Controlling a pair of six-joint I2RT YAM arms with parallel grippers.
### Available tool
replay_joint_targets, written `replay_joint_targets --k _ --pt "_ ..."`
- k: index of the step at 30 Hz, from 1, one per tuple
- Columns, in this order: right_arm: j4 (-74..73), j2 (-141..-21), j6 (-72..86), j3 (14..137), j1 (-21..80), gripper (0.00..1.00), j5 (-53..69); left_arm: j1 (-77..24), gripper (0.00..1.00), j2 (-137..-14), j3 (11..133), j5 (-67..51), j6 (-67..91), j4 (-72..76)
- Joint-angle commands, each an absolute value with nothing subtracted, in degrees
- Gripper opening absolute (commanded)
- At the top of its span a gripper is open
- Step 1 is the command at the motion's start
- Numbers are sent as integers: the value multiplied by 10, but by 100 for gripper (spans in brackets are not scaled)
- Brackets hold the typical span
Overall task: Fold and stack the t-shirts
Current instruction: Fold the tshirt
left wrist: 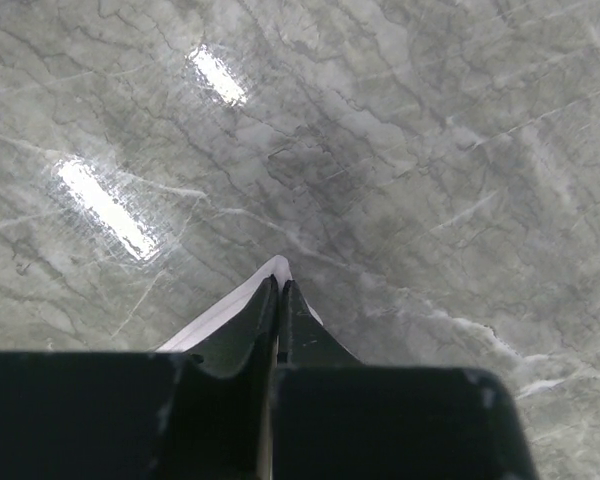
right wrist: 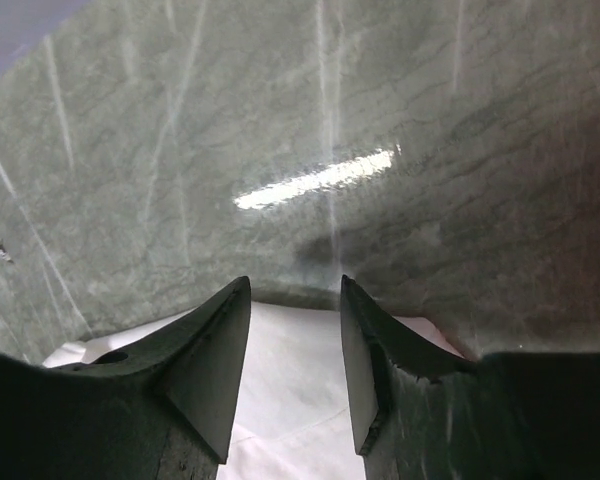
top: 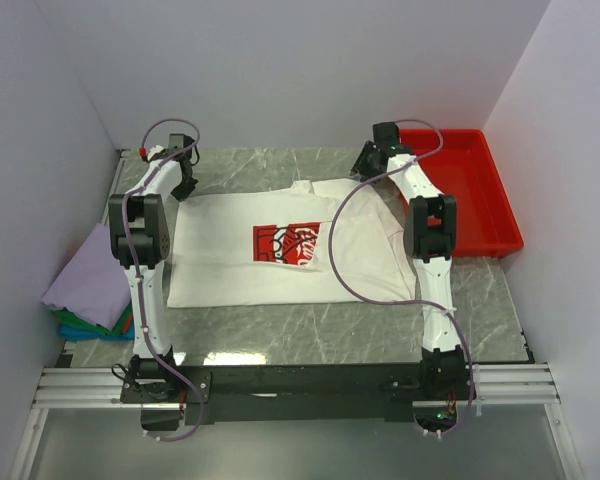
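Folded shirts [top: 90,285], lavender over green and blue, sit at the left edge of the tabletop [top: 280,335]. Our left pincer [left wrist: 280,287] is pinched tight on a far corner of the white t-shirt [top: 240,250], which lies mid-tabletop, print up, its near side already folded in. Our right pincer [right wrist: 293,290] hovers over the shirt's far right edge, jaws apart and holding nothing. We judge the next fold is starting. Next, the right side must close on cloth, then both lift together.

1. Printed t-shirt [top: 280,268] lies partly folded at ctr of table [top: 310,335], btwn the two arms.
2. Stack of folded t-shirts [top: 90,285] at table's left edge, outside left arm.
3. Tray [top: 472,195] at far-right corner, right of printed t-shirt.
4. Left gripper [top: 185,185] at shirt's far-left corner; right gripper [top: 372,160] at far edge, nr tray.
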State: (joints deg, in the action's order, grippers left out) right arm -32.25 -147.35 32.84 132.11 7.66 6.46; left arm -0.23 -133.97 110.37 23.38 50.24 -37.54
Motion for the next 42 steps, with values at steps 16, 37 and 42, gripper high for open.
replay_joint_targets --k 16,37,42 --pt "-326 -1436 318 1290 89 39 71 -3 1 -1325 1095 224 489 -358" --pt "-318 -1388 271 1240 103 34 59 -2 1 -1325 1098 212 487 -352" --pt "-316 -1380 269 1245 103 13 55 -2 1 -1322 1097 210 487 -352"
